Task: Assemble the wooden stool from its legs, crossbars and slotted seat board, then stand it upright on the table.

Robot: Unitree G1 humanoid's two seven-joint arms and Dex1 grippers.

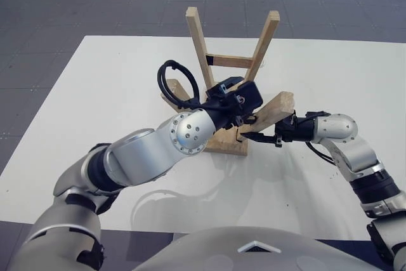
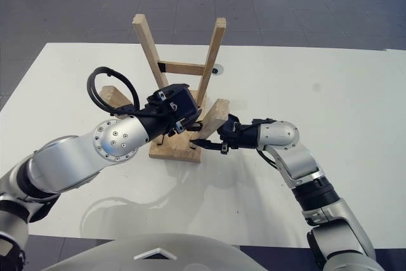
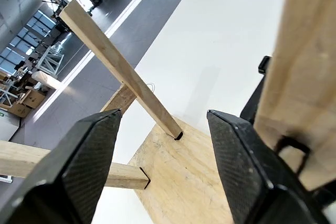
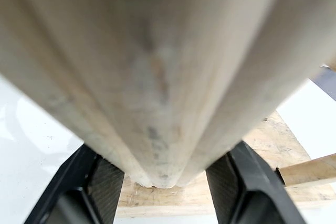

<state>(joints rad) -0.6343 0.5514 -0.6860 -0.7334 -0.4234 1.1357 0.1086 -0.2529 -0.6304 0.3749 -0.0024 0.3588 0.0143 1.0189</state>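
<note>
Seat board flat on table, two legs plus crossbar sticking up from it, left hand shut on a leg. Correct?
Not quite. The left hand is open: the left wrist view shows its fingers apart over the seat board, gripping nothing. The rest holds.

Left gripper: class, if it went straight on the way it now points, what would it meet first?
Probably the slanted square wooden leg, in a slot of the flat pale wooden seat board; the left gripper's open fingers frame it. Depth is unclear.
</note>
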